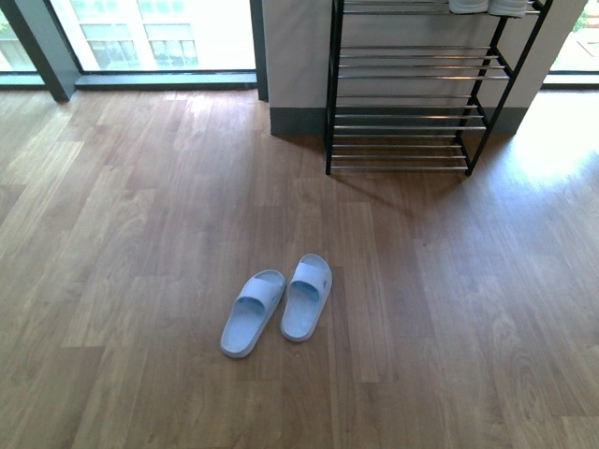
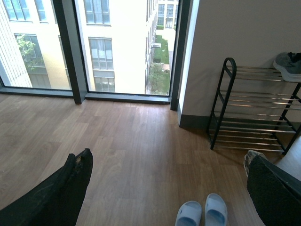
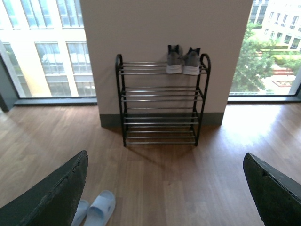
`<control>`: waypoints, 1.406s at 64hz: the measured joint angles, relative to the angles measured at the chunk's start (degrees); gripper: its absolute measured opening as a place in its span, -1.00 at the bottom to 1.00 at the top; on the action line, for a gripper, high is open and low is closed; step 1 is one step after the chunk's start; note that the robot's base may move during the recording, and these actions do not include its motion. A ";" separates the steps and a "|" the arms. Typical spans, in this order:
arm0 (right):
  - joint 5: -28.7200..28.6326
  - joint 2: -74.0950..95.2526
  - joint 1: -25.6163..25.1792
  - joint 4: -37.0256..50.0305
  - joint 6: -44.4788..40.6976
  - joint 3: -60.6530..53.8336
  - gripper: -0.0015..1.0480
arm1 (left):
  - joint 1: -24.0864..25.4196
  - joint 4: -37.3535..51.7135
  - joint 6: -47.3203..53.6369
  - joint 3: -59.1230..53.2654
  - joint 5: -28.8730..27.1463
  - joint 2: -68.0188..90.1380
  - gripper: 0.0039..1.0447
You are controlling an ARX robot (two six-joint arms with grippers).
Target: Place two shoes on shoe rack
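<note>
Both grippers are spread wide apart, the left gripper (image 2: 167,157) and the right gripper (image 3: 164,160) alike. The shoe rack (image 3: 160,92) stands far off against the wall: black metal frame, four tiers of thin chrome bars. Two grey knit sneakers (image 3: 183,61) sit side by side at the right end of its top tier. Two smooth pale blue slides (image 1: 306,296) lie together on the wood-plank floor (image 1: 449,309), nearer and further left, well apart from the rack.

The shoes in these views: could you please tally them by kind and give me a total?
Grey sneakers: 2
Pale blue slides: 2
Total: 4
</note>
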 joint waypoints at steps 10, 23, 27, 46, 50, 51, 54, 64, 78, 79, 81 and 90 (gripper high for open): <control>0.04 0.00 0.00 0.00 0.00 -0.02 0.82 | 0.00 0.00 0.02 0.00 0.09 0.00 0.83; 0.15 0.00 0.00 0.00 0.02 -0.02 0.82 | 0.00 0.00 0.02 0.00 0.15 0.00 0.83; 0.22 0.00 0.00 0.00 0.00 -0.02 0.82 | 0.00 0.00 0.02 0.00 0.17 0.00 0.83; 0.28 0.00 0.00 0.00 0.00 -0.02 0.82 | 0.00 0.00 0.02 0.00 0.24 0.00 0.83; 0.24 0.00 0.00 0.00 0.00 0.00 0.82 | 0.00 0.00 0.04 0.00 0.22 0.00 0.83; 0.24 0.00 0.00 0.00 -0.02 -0.02 0.82 | 0.00 0.00 0.02 0.00 0.22 0.00 0.83; 0.24 0.00 0.00 0.00 0.00 -0.02 0.82 | 0.00 0.00 0.02 0.00 0.22 0.00 0.83; 0.24 0.00 0.00 0.00 0.00 -0.02 0.82 | 0.00 0.00 0.02 0.00 0.24 0.00 0.83; 0.26 0.00 0.00 0.00 0.00 -0.02 0.82 | 0.00 -0.02 0.02 0.00 0.24 0.00 0.83; 0.24 0.00 0.00 0.00 0.00 -0.02 0.82 | 0.00 0.00 0.02 0.00 0.24 0.00 0.83; 0.24 0.00 0.00 0.00 0.00 -0.02 0.82 | 0.00 0.00 0.02 0.00 0.24 0.00 0.83; 0.26 0.00 0.00 0.00 0.00 0.00 0.82 | 0.00 0.00 0.02 0.00 0.24 0.00 0.83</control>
